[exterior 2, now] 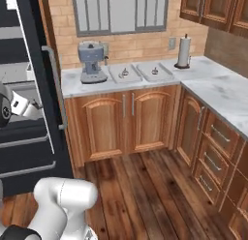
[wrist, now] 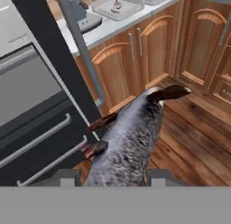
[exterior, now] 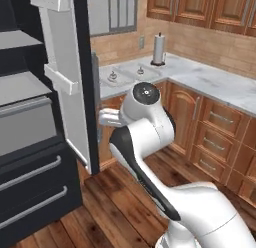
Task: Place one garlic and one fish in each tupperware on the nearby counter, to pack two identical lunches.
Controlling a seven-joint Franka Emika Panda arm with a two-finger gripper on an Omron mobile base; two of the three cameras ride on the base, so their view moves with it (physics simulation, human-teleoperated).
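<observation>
Up close — slender, mottled silvery-grey fish (wrist: 131,142) pinched in the claw (wrist: 113,175) — glossy wooden cabinet doors (wrist: 135,56) beyond.

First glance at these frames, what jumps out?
The fish, silvery-grey with a dark back, looms in the hand view, clamped in the pincer above the wooden floor. Beside it stands the open fridge door, dark-edged with white inner shelves, at the left of the left base view. On the marble counter beyond sit two pale tupperware trays, each with a small garlic bulb inside, next to a grey coffee machine.
</observation>
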